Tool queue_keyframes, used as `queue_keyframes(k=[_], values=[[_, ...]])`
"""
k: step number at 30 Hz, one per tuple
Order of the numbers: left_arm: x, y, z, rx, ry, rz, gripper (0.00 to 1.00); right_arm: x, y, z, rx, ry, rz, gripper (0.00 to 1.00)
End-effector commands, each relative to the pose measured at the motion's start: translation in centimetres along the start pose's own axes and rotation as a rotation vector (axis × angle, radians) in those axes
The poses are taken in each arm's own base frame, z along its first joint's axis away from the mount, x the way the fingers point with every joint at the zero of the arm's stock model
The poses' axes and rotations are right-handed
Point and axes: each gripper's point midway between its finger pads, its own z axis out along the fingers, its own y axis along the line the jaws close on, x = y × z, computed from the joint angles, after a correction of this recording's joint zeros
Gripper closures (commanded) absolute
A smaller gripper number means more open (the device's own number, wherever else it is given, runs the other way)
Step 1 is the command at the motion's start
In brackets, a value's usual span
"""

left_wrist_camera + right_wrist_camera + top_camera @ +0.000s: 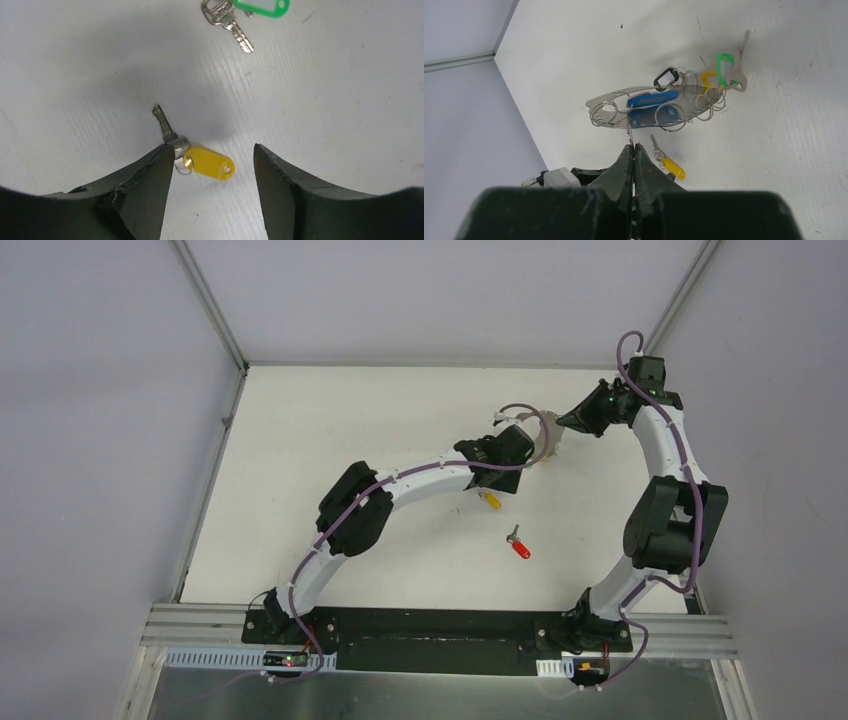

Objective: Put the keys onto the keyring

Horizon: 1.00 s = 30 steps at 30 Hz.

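Note:
A key with a yellow tag [207, 162] lies flat on the white table, between the fingers of my open left gripper [210, 147], its head close against the left fingertip [159, 155]. It also shows from above as the yellow key [491, 501], just below the left gripper [497, 472]. My right gripper [630, 145] is shut on the thin metal keyring [599, 106] and holds it above the table; small rings and black, blue and yellow tags hang on it. A red key [519, 545] lies alone mid-table. A green-tagged key [235, 15] hangs on the keyring.
The keyring [548, 443] hangs between the two wrists, close to the left gripper. The table's back wall and left rail [215, 460] border the work area. The green tag [724, 65] shows behind the ring's right end.

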Motion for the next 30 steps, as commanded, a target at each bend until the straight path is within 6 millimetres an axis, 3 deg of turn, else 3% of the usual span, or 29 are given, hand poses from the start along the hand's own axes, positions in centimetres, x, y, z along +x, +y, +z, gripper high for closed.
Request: queue_keyframes(k=[1,6,10,16,22,25,30], values=[[-0.5,2.0,2.3,-0.112,-0.02,0.063,0.39,0.6,0.1,0.2,-0.018,0.013,0.029,1.0],[1.7,1.8,4.2,-0.087,0.054,0.153,0.46,1.4,0.3,0.6,-0.057,0.04,0.059,1.0],[3.9,2.9,3.2,-0.115,0.11,0.168,0.52,2.0,1.0,0.8,-0.098,0.066,0.093,1.0],[6.5,5.5,-0.6,-0.172,0.153,0.148,0.59,3.9,2.0,1.3,-0.117,0.118,0.079,1.0],[9.0,8.7,-6.1,-0.287,0.159,0.057,0.65,8.1,2.8,1.6,-0.128,0.2,0.039,1.0],[9.0,9.7,-8.4,-0.322,0.133,-0.033,0.61,10.0,2.5,1.8,-0.126,0.245,0.032,1.0],[7.7,8.6,-11.0,-0.268,0.091,-0.106,0.5,11.9,2.8,1.6,-0.142,0.303,0.013,1.0]])
